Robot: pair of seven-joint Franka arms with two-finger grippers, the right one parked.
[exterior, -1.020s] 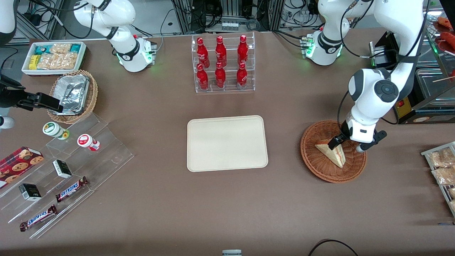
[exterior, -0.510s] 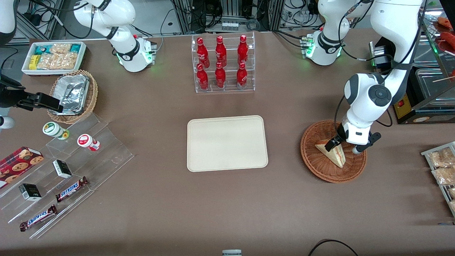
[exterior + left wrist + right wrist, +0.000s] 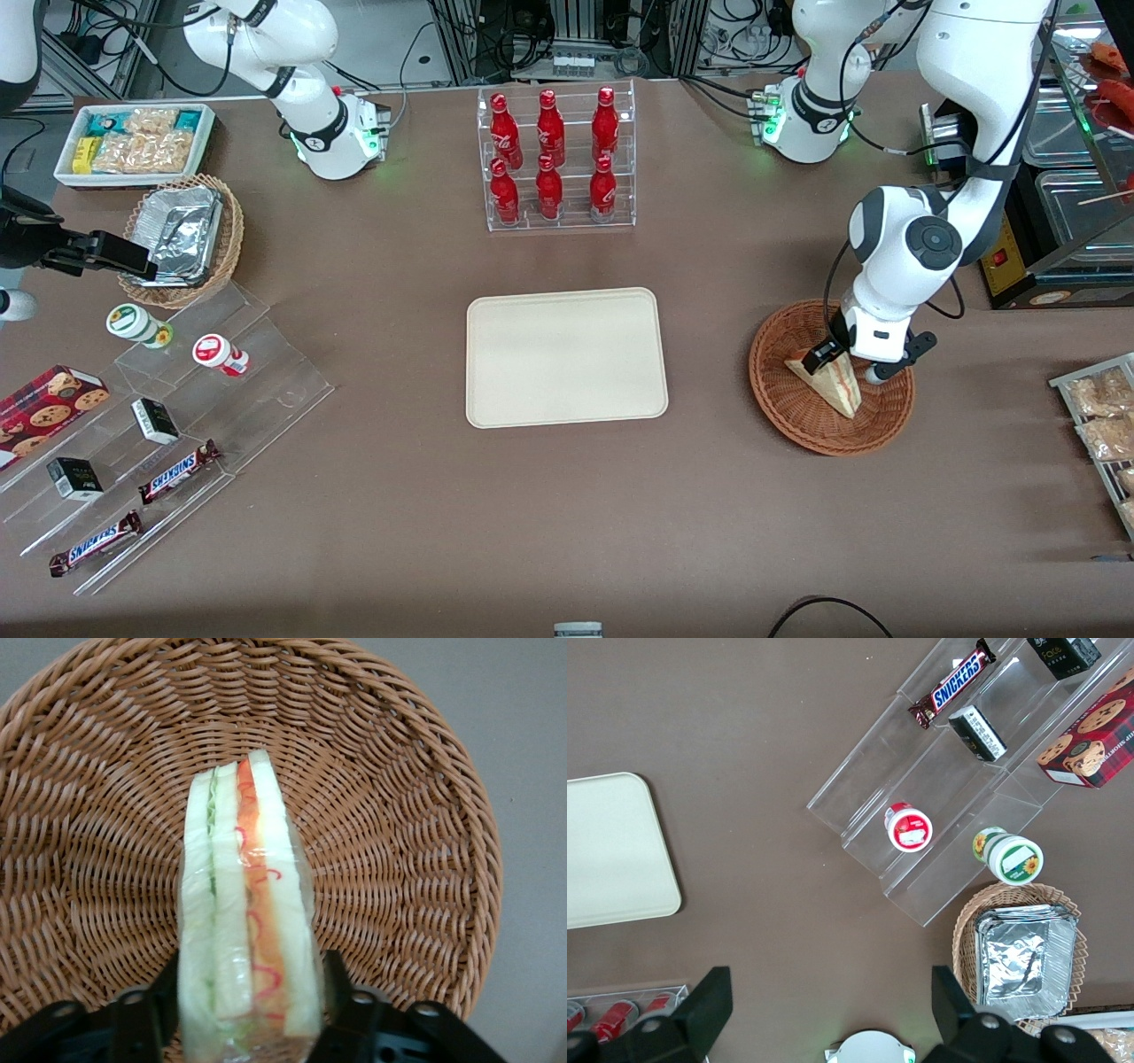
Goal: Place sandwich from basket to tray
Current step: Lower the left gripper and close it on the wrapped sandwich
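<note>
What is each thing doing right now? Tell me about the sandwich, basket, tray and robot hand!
sandwich: standing on edge in the basket, pinched by the gripper.
basket: on the table, holding the sandwich.
tray: flat, nothing on it.
gripper: down in the basket, shut on the sandwich.

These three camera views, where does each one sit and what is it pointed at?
Front view: high up, facing both arms, looking down on the table; the gripper is at the sandwich in the basket.
Left wrist view: on the working arm's wrist, looking along its fingers at the sandwich between them.
Right wrist view: on the parked arm, looking down.
Front and right wrist views share the tray.
</note>
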